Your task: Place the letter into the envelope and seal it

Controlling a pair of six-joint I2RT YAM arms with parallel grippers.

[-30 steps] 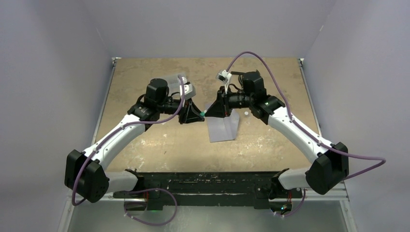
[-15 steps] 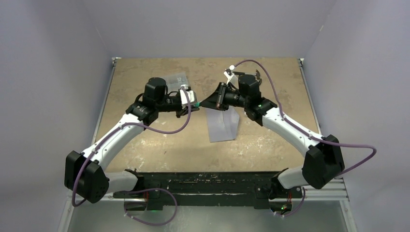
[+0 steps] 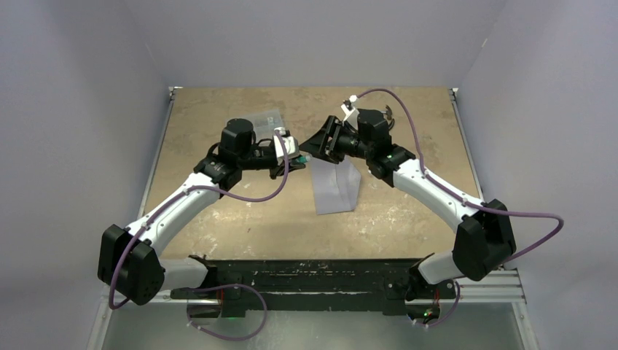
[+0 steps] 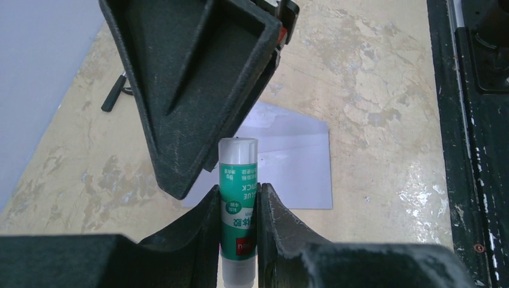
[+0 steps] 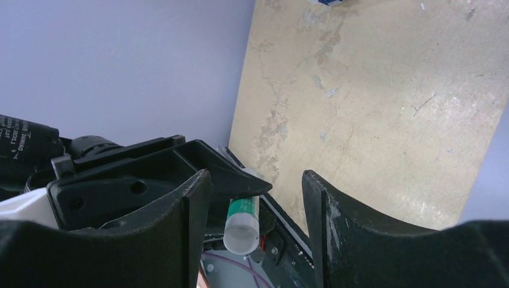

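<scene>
The left gripper (image 4: 239,192) was seen closed narrowly on a glue stick (image 4: 238,162), its two fingers pressed against the green-labelled barrel. The white capped end was left protruding beyond the fingertips.

The right gripper (image 5: 255,177) was held opposite, tip to tip with the left, its jaws spread wide and nothing clamped between them. In the right wrist view the cap of the stick was framed in the gap between the two fingers. In the left wrist view one right finger was seen just beside the cap. Whether it touched the cap could not be told.

The envelope (image 3: 335,186) was laid flat on the table (image 3: 218,117), near the middle. In the top view it was placed just below and slightly right of the point where the grippers met, with its far end overlapped by the right gripper. In the left wrist view it was seen on the table beyond the stick, apart from both grippers and gripped by neither. Whether the letter lay inside the envelope could not be told.

A clear box (image 3: 266,118) was seen on the table behind the left arm.
</scene>
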